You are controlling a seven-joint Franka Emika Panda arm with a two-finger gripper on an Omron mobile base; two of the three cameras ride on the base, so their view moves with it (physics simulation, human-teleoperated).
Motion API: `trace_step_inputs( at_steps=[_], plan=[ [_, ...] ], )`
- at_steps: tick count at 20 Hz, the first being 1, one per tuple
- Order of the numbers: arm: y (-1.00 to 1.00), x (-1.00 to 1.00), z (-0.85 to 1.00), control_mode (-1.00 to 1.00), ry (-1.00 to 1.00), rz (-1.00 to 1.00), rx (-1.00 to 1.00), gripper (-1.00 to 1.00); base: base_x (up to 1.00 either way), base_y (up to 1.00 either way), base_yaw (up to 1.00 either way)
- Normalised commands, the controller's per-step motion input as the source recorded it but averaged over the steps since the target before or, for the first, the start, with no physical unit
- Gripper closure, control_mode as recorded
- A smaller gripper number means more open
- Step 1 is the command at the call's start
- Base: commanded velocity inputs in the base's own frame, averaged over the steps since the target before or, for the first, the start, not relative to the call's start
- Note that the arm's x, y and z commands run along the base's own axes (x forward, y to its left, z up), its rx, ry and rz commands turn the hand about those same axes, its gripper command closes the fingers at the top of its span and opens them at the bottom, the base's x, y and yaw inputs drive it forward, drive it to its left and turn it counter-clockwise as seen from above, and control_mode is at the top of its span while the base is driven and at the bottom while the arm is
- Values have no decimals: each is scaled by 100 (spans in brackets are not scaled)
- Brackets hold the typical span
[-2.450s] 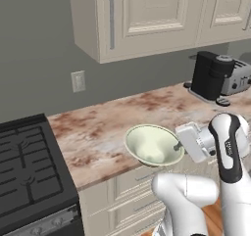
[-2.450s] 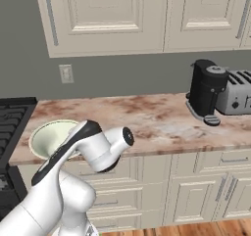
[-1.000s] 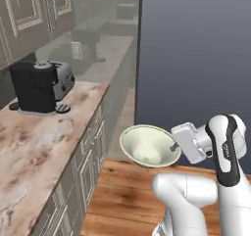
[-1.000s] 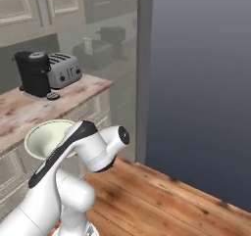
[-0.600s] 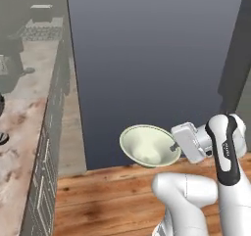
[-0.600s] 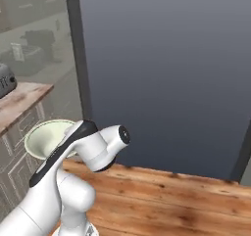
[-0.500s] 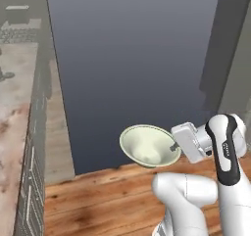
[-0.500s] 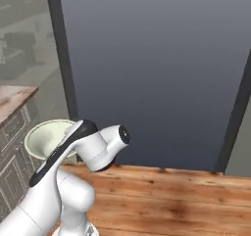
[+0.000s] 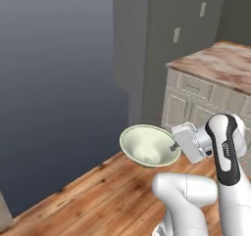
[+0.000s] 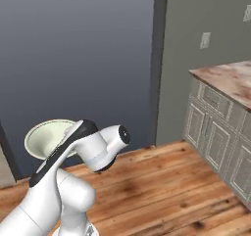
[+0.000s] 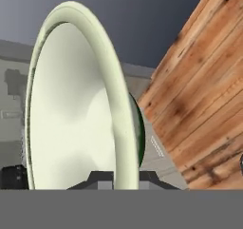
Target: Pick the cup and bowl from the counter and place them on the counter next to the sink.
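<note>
You are carrying the bowl (image 9: 149, 144) across the room, partway through the transport step. The gripper (image 9: 174, 146) is closing tight on the bowl's rim, holding it in the air over the wooden floor (image 9: 98, 196), just out in front of the wrist. The bowl is showing nothing inside it. A stretch of worktop (image 9: 218, 63) is coming up well ahead and to the gripper's right, and I cannot tell where the sink lies. Next, you probably need to bring the base alongside the worktop before lowering the bowl.
</note>
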Motion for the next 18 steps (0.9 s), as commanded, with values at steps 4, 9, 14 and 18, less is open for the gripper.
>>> trace_step_inputs(
  at_steps=[4,9,14,18],
  plan=[
    [0,0,0,100,0,0,0,100,15,-5,-71],
    [0,0,0,100,0,0,0,100,12,-3,-70],
    [0,0,0,100,0,0,0,100,13,-8,-68],
    [0,0,0,100,0,0,0,100,41,-27,-56]
  ],
)
